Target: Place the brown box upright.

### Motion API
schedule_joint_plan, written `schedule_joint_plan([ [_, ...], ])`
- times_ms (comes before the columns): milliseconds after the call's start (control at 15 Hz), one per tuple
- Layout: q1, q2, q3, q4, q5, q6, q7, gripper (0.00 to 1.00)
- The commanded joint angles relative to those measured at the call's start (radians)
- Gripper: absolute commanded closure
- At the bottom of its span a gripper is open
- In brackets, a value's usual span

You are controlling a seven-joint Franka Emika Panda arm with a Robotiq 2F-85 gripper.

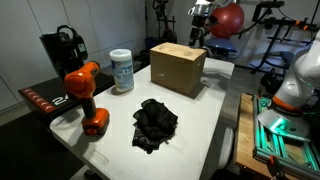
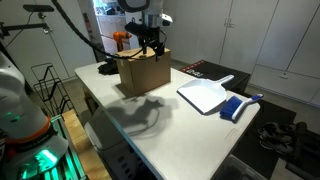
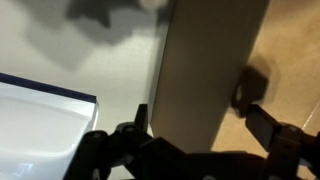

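**Light box, take it gently**

The box [image 1: 178, 68] sits on the table [image 1: 205, 112], near the canister [image 1: 122, 71]. My gripper [image 3: 195, 100] is spread, over the closed box's top edge. I judge it light, stiffish and crushable, so I'd grip it gently.

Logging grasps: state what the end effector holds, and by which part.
The end effector is open over the top edge of the plain tan-brown cardboard box; it holds nothing.
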Motion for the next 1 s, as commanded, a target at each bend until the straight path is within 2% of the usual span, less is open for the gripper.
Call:
schedule_joint_plan([
  [0, -0.024, 0.023, 0.017, -0.002, 0.030, -0.002, -0.029, 0.00],
  [267, -0.037, 0.025, 0.018, -0.006, -0.017, -0.001, 0.015, 0.00],
  [933, -0.080, 0.012, 0.007, -0.020, -0.050, 0.005, 0.076, 0.00],
])
